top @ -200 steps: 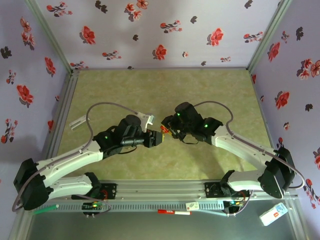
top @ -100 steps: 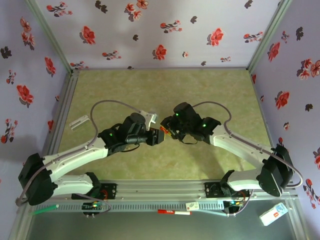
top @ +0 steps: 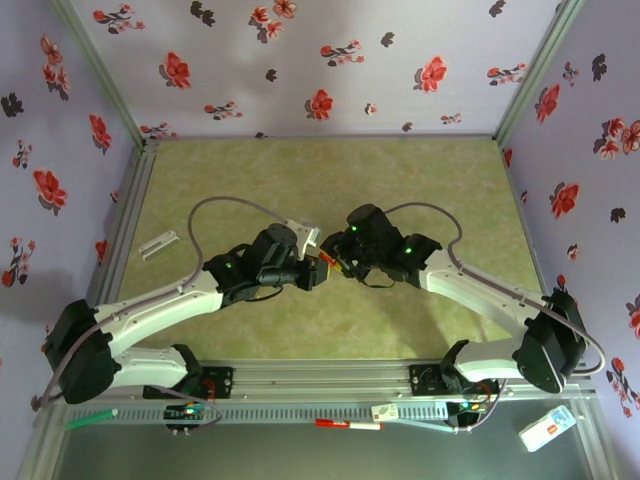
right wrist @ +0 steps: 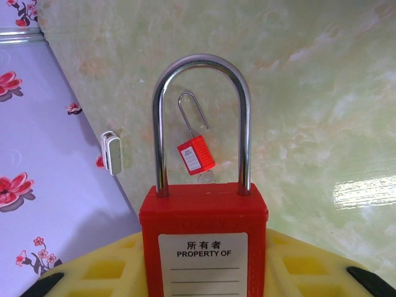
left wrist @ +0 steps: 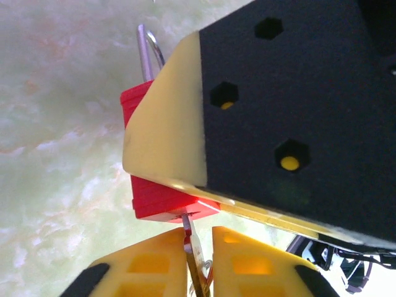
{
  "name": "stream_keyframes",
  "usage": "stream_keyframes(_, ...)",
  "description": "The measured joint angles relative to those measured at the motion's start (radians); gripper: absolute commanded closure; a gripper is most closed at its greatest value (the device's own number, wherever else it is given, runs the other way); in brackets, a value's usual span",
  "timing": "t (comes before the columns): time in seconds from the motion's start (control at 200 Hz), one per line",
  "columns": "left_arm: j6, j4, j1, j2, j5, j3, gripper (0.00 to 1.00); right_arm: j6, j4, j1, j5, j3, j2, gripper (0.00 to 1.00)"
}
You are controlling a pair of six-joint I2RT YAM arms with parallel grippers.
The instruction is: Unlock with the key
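Note:
In the right wrist view a red padlock with a white "PROPERTY OF" label stands upright between the yellow fingers of my right gripper, which is shut on its body. Its steel shackle has both legs down in the body. In the left wrist view the key shows as a thin metal blade between the yellow fingers of my left gripper. The blade's tip sits in the underside of the padlock; the key's head is hidden. Both grippers meet at mid-table beside the padlock.
A second, smaller red padlock with a thin wire shackle lies on the green table beyond the held one. A white oblong object lies at the table's left edge. Floral walls close three sides.
My left arm has moved right and slightly away from me, up to the padlock, and its fingers have closed in around the key. The right arm has held still.

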Motion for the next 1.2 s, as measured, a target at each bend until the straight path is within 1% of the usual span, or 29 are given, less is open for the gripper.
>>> stream_keyframes(0.125,0.018,-0.044,-0.012,0.004,-0.027,0.026,0.95,0.000,0.002,0.000,-0.004,0.000,0.000,1.00)
stream_keyframes(0.245,0.062,-0.132,-0.048,0.024,-0.101,0.084,0.97,-0.005,-0.002,0.001,-0.010,0.005,0.000,1.00)
stream_keyframes(0.46,0.169,-0.306,-0.156,0.084,-0.320,0.199,0.99,-0.018,-0.026,0.001,-0.021,0.016,0.000,1.00)
stream_keyframes(0.57,0.192,-0.368,-0.197,0.104,-0.437,0.236,1.00,-0.029,-0.035,0.000,-0.025,0.021,0.000,1.00)
stream_keyframes(0.655,0.268,-0.414,-0.237,0.116,-0.512,0.262,1.00,-0.034,-0.068,0.000,-0.022,0.023,0.005,1.00)
stream_keyframes(0.75,0.361,-0.470,-0.323,0.152,-0.593,0.289,1.00,-0.029,-0.088,0.000,-0.018,0.026,0.019,1.00)
stream_keyframes(0.895,0.431,-0.468,-0.369,0.181,-0.585,0.295,1.00,-0.033,-0.065,0.001,-0.019,0.027,0.034,1.00)
stream_keyframes(1.095,0.426,-0.449,-0.364,0.179,-0.554,0.291,1.00,-0.032,-0.044,-0.002,-0.018,0.027,0.034,1.00)
stream_keyframes(1.12,0.421,-0.442,-0.363,0.177,-0.548,0.286,1.00,-0.032,-0.043,-0.002,-0.018,0.026,0.034,0.96)
stream_keyframes(1.175,0.406,-0.421,-0.360,0.174,-0.532,0.271,1.00,-0.030,-0.037,-0.003,-0.018,0.020,0.031,0.81)
stream_keyframes(1.2,0.393,-0.410,-0.358,0.171,-0.523,0.261,1.00,-0.024,-0.036,-0.006,-0.018,0.017,0.029,0.73)
